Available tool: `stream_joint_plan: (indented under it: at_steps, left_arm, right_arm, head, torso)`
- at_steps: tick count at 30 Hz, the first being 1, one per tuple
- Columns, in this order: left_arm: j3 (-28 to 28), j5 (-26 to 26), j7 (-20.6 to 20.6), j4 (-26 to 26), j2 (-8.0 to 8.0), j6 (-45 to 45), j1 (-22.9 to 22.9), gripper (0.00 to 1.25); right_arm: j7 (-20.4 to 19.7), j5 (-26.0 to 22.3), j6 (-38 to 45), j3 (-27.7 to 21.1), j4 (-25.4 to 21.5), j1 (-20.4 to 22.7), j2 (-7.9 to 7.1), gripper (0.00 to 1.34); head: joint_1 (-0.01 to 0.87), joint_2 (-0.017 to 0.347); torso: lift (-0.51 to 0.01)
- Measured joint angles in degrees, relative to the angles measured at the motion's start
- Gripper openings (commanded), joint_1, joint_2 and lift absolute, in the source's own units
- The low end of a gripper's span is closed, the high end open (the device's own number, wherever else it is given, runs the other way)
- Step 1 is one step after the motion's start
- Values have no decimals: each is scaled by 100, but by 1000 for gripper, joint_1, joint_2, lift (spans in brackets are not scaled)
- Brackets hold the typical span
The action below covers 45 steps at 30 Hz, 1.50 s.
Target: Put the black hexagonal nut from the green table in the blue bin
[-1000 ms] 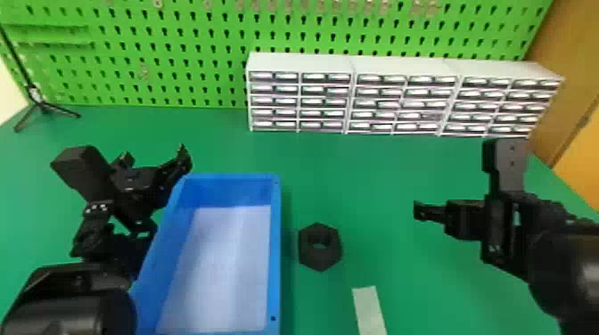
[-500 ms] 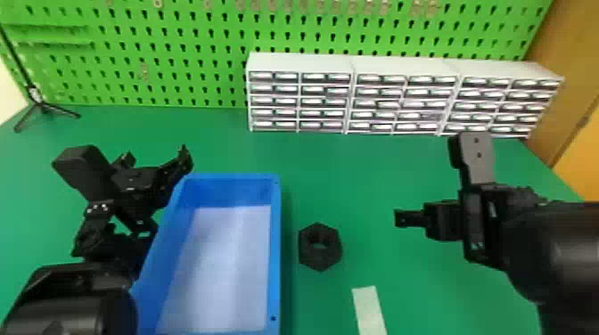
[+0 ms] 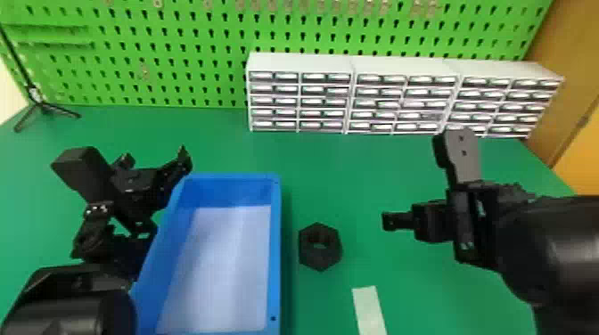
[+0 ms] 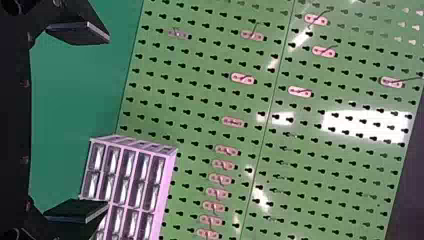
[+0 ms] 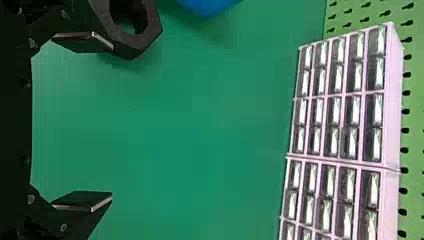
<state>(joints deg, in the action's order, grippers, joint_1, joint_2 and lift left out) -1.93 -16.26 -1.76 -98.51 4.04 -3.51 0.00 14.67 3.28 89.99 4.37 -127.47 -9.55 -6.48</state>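
Note:
The black hexagonal nut [image 3: 320, 247] lies flat on the green table [image 3: 356, 178], just right of the blue bin [image 3: 277, 249]. To the nut's right, the right gripper [image 3: 392, 221] is held over the table. In the right wrist view that gripper [image 5: 111, 121] stands open with nothing between its fingers, and the nut [image 5: 146, 31] shows beside one fingertip. My left gripper [image 3: 185, 162] is parked at the bin's left side; its wrist view has the gripper [image 4: 108, 120] open and holding nothing.
A white drawer cabinet [image 3: 301, 62] stands along the back before the green pegboard [image 3: 178, 58]. A pale strip [image 3: 369, 309] lies on the table near the front. A small tripod [image 3: 39, 103] stands at the back left.
The right gripper has moved left in the head view, nearer to the nut. The left arm, the nut and the bin have stayed where they were.

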Motion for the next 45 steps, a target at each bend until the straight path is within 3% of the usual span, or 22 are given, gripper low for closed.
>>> stream_joint_plan:
  at_steps: [45]
  left_arm:
    - [40,4,0,-1,0,-18,-40,1131]
  right_arm:
    - [0,-290,1,474,87,-10,-117,1097]
  head:
    - [692,8]
  torso:
    - [-97]
